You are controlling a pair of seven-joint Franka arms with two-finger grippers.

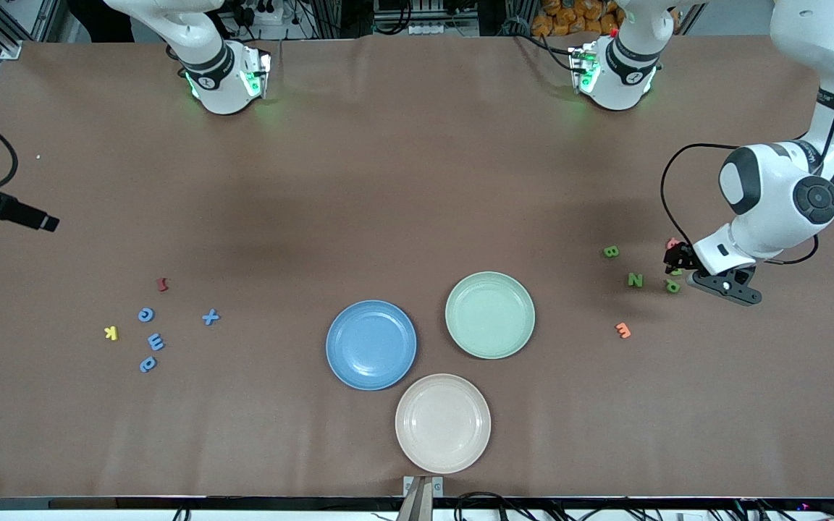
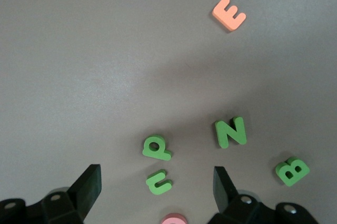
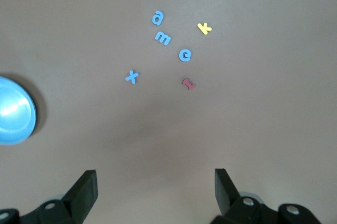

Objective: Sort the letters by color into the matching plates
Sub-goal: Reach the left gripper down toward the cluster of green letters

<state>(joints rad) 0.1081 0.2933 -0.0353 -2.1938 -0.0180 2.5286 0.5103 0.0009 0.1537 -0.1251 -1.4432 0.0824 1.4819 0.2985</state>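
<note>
While the left claw (image 1: 677,259) hangs low over the green letters (image 1: 635,279) at the left arm's end of the table (image 1: 388,181), the blue plate (image 1: 371,345) and green plate (image 1: 490,315) are seen empty, and the blue letters (image 1: 156,341) lie toward the right arm's end.

From the left wrist, the left claw (image 2: 157,184) is seen released, a small green letter (image 2: 158,182) between its fingers.

From the right wrist, the right claw (image 3: 156,190) is seen released, moving above bare table.
</note>
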